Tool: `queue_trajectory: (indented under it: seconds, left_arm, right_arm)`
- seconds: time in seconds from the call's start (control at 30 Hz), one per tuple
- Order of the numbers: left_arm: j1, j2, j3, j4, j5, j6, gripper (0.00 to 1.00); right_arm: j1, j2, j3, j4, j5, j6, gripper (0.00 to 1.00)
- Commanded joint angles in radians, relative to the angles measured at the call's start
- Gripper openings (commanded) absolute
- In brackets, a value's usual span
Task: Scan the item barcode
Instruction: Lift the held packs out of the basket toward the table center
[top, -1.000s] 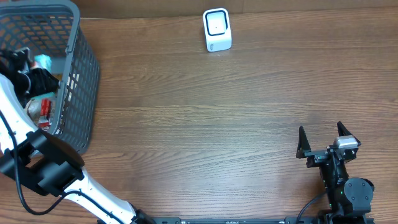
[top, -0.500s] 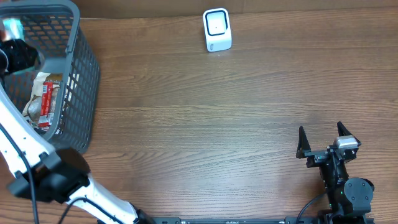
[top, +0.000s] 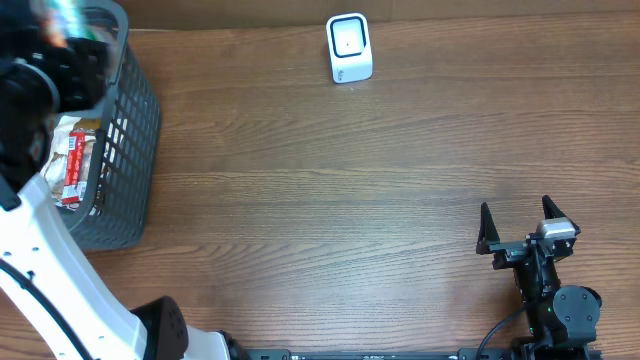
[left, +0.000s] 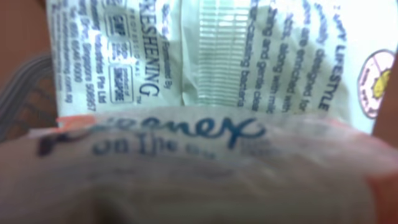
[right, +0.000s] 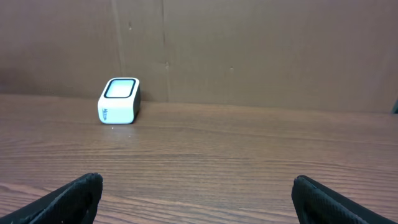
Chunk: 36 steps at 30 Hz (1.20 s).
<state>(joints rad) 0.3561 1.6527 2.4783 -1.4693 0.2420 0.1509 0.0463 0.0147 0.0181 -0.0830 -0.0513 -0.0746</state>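
Overhead: The left tool (top: 62, 32), a second ago down among the goods in the grey basket (top: 130, 150), now hangs blurred over the basket's back corner, above the rim. A teal-tinted packet (top: 58, 15) has come up with it and is held in its grip. The left arm's white link has swung across the near-left corner of the wooden surface (top: 330, 200), and its dark elbow sits lower in frame than before. A red-and-white wrapper (top: 72, 160) lies inside the basket. The white scanner (top: 349, 47) stands at the far edge, well apart from the packet, and has not moved. Nor has the right tool (top: 517, 215), parked at the near right with its fingers spread wide and nothing between them. The packet is too blurred here to tell its long axis.

Left wrist: The pale green packet fills the upper frame. Its lines of print and a ribbed seam run top to bottom, and its ends are cut off, so its length cannot be judged. A Kleenex pack (left: 186, 168) lies across the lower frame, blurred, its lettering running left to right. It hides the fingers, and whether it is gripped too cannot be told.

Right wrist: The two dark fingertips stand far apart and empty, low over the surface, with the scanner upright at the far left.
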Motion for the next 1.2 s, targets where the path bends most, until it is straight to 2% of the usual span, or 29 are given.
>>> queue_trajectory:
  seconds: [0.0, 0.23, 0.47, 0.63, 0.77, 1.03, 1.17]
  left_arm:
    - [-0.087, 0.001, 0.014, -0.035, 0.010, -0.026, 0.41]
    - [-0.332, 0.011, -0.038, -0.100, -0.109, -0.082, 0.38]
    - [-0.591, 0.011, -0.199, -0.057, -0.132, -0.208, 0.36]
    - [-0.779, 0.011, -0.385, 0.071, -0.222, -0.301, 0.37]
    - [-0.910, 0.011, -0.549, 0.207, -0.228, -0.375, 0.38]
    - [-1.095, 0.011, -0.897, 0.507, -0.230, -0.520, 0.36]
    - [-1.169, 0.011, -1.028, 0.625, -0.292, -0.607, 0.32]
  right_arm:
    - [-0.002, -0.011, -0.010, 0.002, 0.006, -0.002, 1.00]
    - [-0.002, -0.011, -0.010, 0.002, 0.006, -0.002, 1.00]
    - [-0.002, -0.011, -0.010, 0.002, 0.006, -0.002, 1.00]
    - [-0.002, -0.011, -0.010, 0.002, 0.006, -0.002, 1.00]
    - [-0.003, -0.011, -0.010, 0.002, 0.006, -0.002, 1.00]
    - [-0.002, -0.011, -0.010, 0.002, 0.006, -0.002, 1.00]
    - [-0.002, -0.011, -0.010, 0.002, 0.006, -0.002, 1.00]
